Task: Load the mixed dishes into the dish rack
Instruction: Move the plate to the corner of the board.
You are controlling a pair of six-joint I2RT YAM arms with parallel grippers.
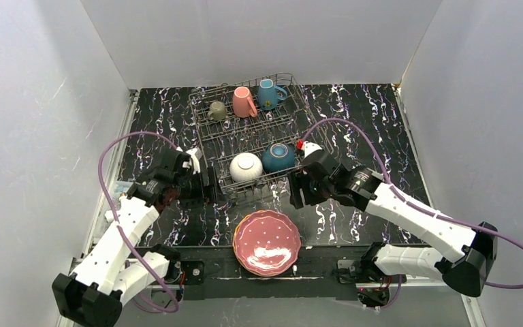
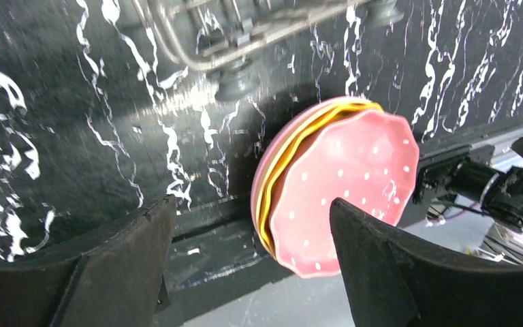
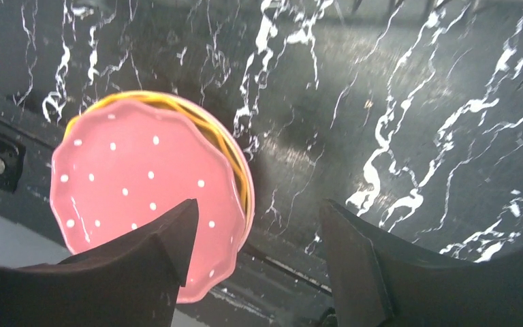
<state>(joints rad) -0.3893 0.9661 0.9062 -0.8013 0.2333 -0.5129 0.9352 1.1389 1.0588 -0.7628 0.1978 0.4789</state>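
Status: left gripper (image 2: 250,216) and right gripper (image 3: 257,210) both apart, empty. Pinch top pink plate (image 1: 267,240) at rim, lift straight.

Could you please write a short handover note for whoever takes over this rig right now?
Left hand: open, empty, by the dish rack's near-left corner.
Right hand: open, empty, by its near-right corner.
Done: olive-grey mug, pink mug and teal mug in the far section; white bowl and dark-blue bowl in the near section.
To do: pink plate lies on an orange plate, stacked in front of the rack; neither racked yet.
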